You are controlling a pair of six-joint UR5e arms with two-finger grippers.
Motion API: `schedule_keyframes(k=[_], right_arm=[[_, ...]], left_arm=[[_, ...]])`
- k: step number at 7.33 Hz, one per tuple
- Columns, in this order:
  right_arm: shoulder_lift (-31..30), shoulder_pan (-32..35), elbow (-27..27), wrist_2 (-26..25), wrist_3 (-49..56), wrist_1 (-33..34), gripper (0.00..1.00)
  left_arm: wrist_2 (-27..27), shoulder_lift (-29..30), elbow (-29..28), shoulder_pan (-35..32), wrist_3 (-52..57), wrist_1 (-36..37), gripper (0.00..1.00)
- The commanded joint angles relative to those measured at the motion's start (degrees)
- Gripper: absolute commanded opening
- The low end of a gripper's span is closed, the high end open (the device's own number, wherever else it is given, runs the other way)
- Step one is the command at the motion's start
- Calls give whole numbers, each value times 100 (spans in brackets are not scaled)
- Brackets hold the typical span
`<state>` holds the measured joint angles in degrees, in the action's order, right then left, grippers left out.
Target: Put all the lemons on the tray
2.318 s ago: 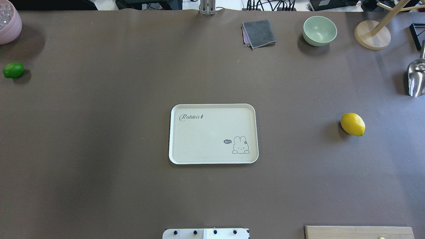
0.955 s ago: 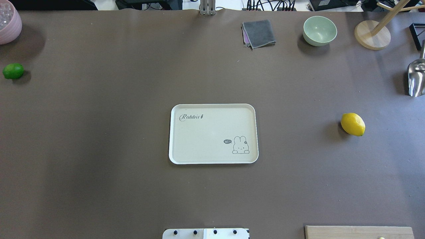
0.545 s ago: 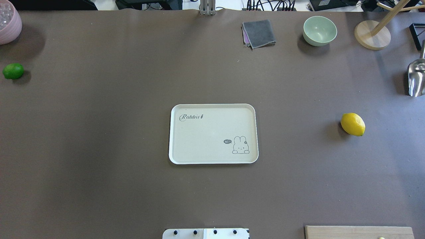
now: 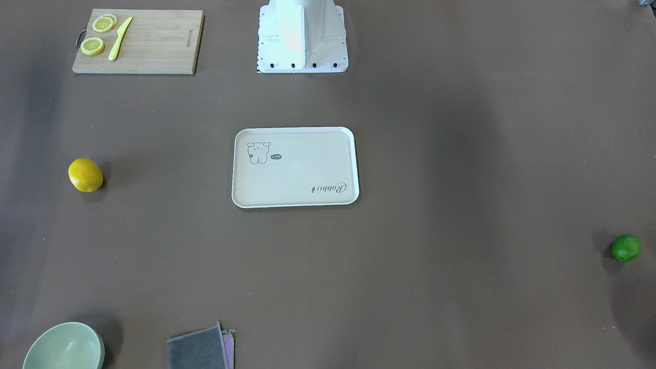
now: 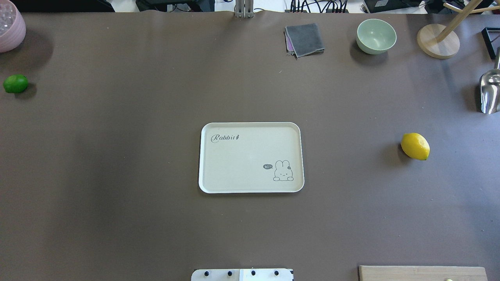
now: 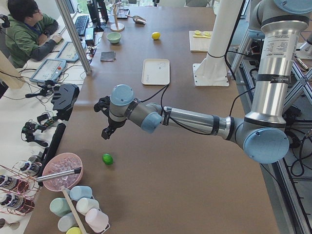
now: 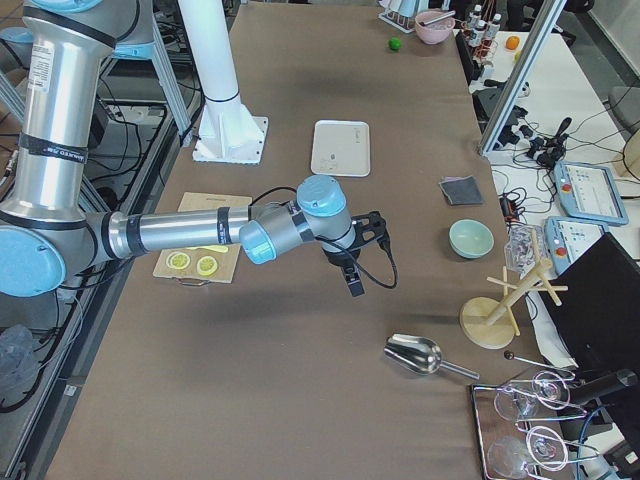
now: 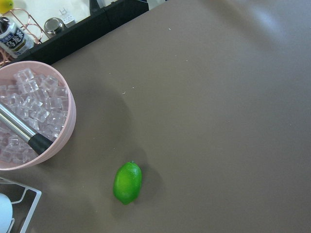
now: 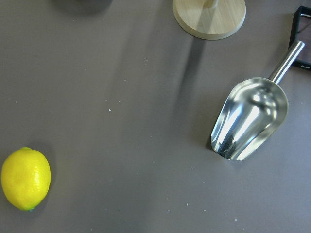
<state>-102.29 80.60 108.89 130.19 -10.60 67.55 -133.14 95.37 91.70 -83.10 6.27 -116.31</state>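
The cream tray (image 5: 242, 156) lies mid-table with nothing on it. The yellow lemon (image 5: 415, 146) lies on the table to its right, and also shows in the right wrist view (image 9: 25, 178). The green lemon (image 5: 15, 83) lies at the far left edge, and also shows in the left wrist view (image 8: 128, 182). My left gripper (image 6: 105, 131) hangs above the table near the green lemon (image 6: 107, 159). My right gripper (image 7: 355, 283) hangs above the table at the yellow lemon's end. Both show only in the side views, so I cannot tell whether they are open or shut.
A pink bowl of ice (image 8: 29, 116) with a metal rod stands close to the green lemon. A metal scoop (image 9: 250, 119) and a wooden stand (image 5: 437, 41) are beyond the yellow lemon. A green bowl (image 5: 375, 36), a grey cloth (image 5: 304, 39) and a cutting board (image 4: 138, 41) lie at the edges.
The green lemon has shifted very slightly at the start. The tray and the yellow lemon have not moved.
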Motion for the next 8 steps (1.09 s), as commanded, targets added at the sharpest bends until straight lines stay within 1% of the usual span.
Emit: schedule_keyframes(k=[1, 3, 4, 5, 6, 7, 8], right_arm=[[121, -412, 1, -20, -616, -31, 100], [157, -659, -34, -213, -934, -259, 100], [157, -677, -34, -214, -944, -260, 100], [157, -686, -34, -205, -944, -260, 100], [157, -686, -34, -205, -944, -260, 100], [157, -695, -34, -205, -935, -268, 100], [157, -712, -34, -214, -935, -269, 100]], left_arm=[[663, 339, -1114, 451, -3, -838, 99], [1602, 762, -2064, 1196, -3, -1426, 99], [1755, 1016, -2443, 1278, -47, -1543, 98], [1765, 1219, -2855, 1349, -47, -1570, 98], [1765, 1281, -3068, 1367, -47, -1657, 98], [1835, 1282, -3149, 1367, -47, -1658, 98], [2001, 1291, -3254, 1384, -47, -1702, 98]])
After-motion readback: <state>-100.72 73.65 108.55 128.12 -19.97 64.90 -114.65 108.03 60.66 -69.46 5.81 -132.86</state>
